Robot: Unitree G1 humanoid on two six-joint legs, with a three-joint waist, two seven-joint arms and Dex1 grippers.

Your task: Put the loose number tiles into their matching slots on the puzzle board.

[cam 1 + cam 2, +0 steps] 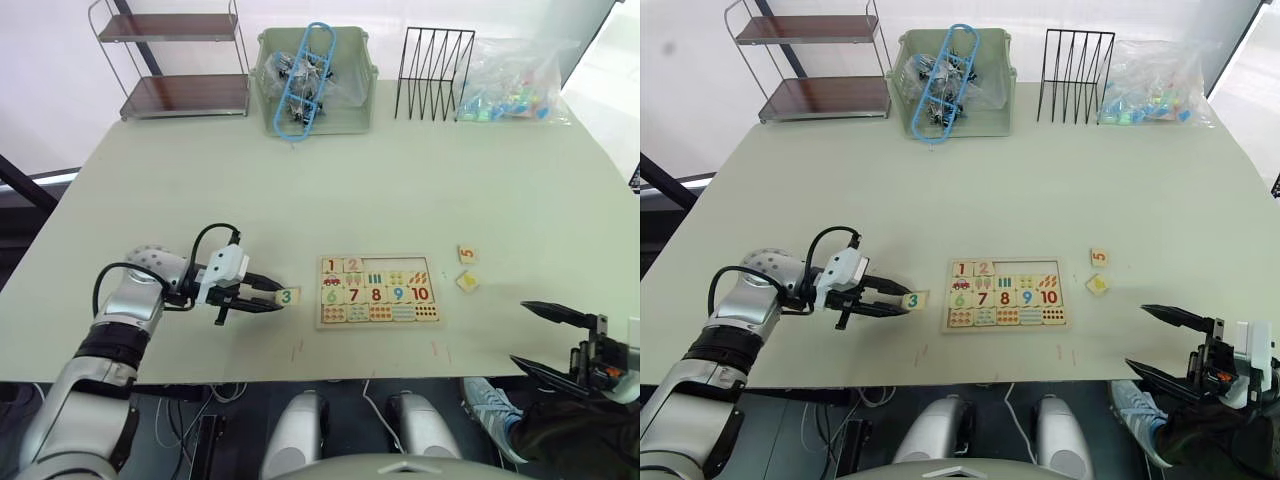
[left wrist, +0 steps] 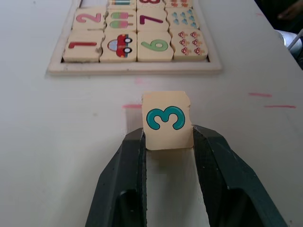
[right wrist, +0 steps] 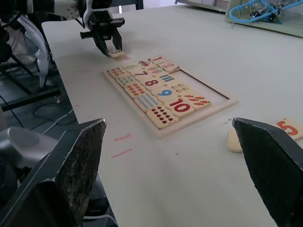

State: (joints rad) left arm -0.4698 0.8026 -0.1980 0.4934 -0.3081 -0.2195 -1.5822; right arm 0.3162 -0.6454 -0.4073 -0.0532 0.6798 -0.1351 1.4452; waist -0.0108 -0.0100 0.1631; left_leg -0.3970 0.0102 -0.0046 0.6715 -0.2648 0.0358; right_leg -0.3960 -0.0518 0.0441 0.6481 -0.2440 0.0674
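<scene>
The puzzle board lies near the table's front edge, with tiles 1 and 2 seated in its top row and the slots to their right bare. My left gripper is shut on the tile printed with a teal 3, just left of the board and close above the table. Right of the board lie the tile with an orange 5 and another loose tile whose digit I cannot read. My right gripper hangs open off the table's front right edge, holding nothing.
Along the far edge stand a two-tier shelf, a green bin holding a blue clip-like object, a black wire rack and a clear bag of coloured pieces. Pink marks dot the table near the board.
</scene>
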